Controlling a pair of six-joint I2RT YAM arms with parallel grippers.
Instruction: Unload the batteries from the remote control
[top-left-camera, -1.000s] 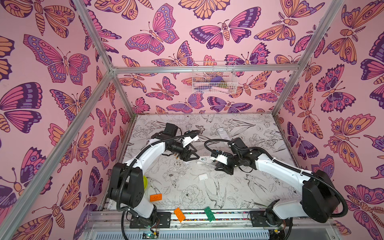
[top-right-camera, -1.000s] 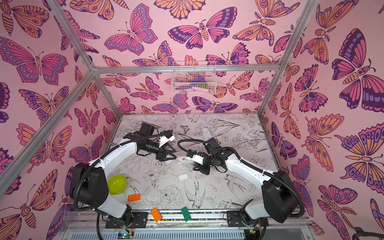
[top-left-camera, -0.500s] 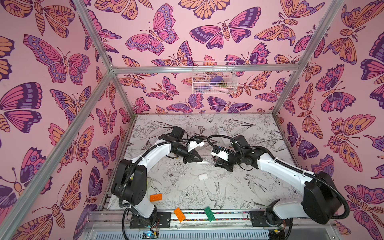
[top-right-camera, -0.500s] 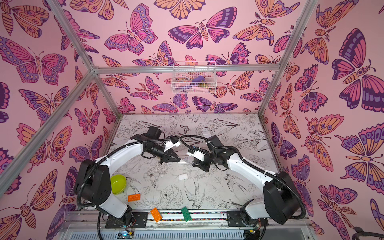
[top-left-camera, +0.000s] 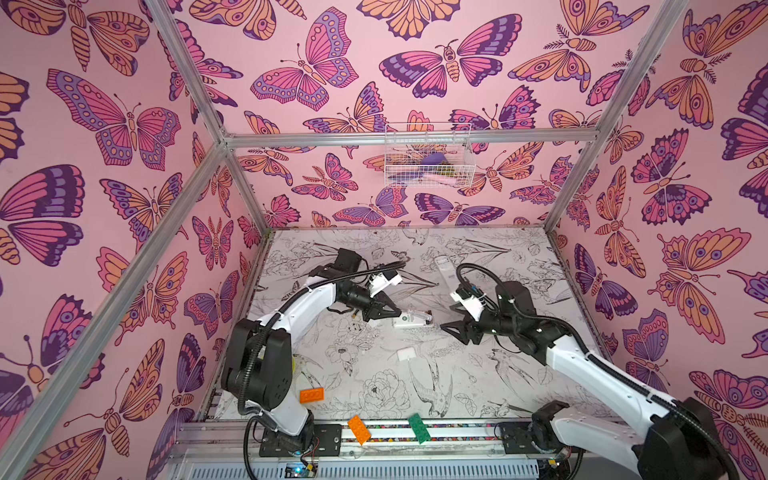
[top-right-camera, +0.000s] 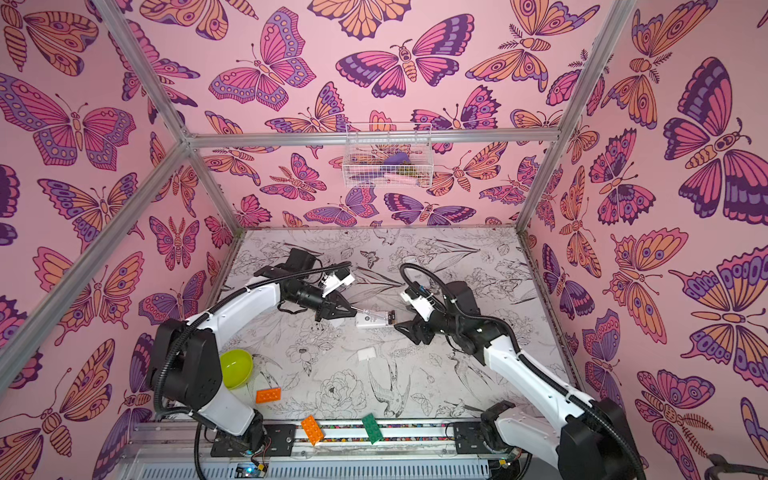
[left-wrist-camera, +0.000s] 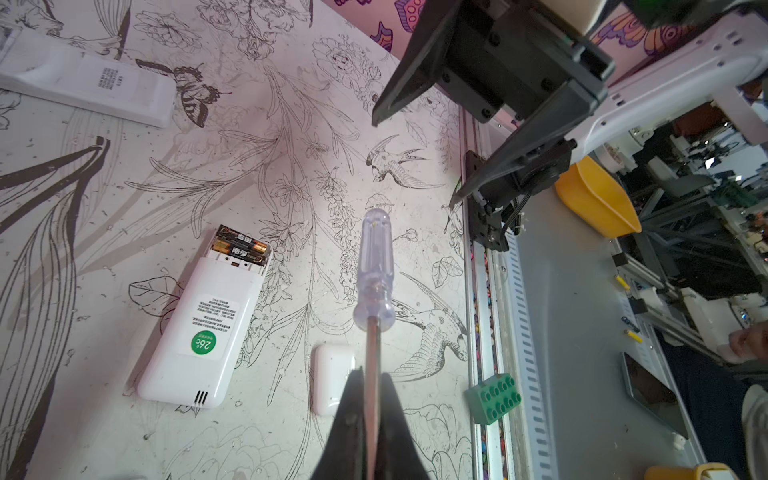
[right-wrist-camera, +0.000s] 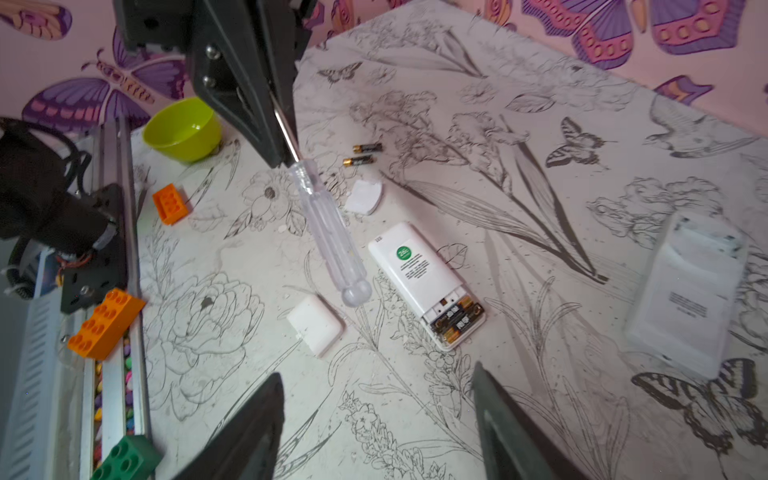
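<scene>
A white remote control (left-wrist-camera: 195, 336) with a green sticker lies back-up in the middle of the table (top-left-camera: 478, 386), also seen in both top views (top-left-camera: 409, 321) (top-right-camera: 372, 321). Its compartment is uncovered, and two batteries (left-wrist-camera: 241, 248) (right-wrist-camera: 455, 320) sit in it. Two more batteries (right-wrist-camera: 362, 154) lie loose on the table. My left gripper (left-wrist-camera: 371, 372) (top-left-camera: 395, 313) is shut on the metal shaft of a clear-handled screwdriver (left-wrist-camera: 374, 266) (right-wrist-camera: 328, 241) held above the remote. My right gripper (right-wrist-camera: 376, 372) (top-left-camera: 447, 317) stands open and empty just right of the remote.
A white battery cover (left-wrist-camera: 332, 378) (top-left-camera: 405, 354) lies near the remote, another white piece (right-wrist-camera: 363, 197) farther off. A second white remote (right-wrist-camera: 690, 291) (top-left-camera: 444, 270) lies toward the back. A green bowl (top-right-camera: 237, 368) and orange bricks (top-left-camera: 311, 395) sit front left, a green brick (top-left-camera: 419, 428) on the front rail.
My left gripper closed on the screwdriver's shaft. My right gripper, shut on the screwdriver before, has opened, let it go and drawn back to the right.
</scene>
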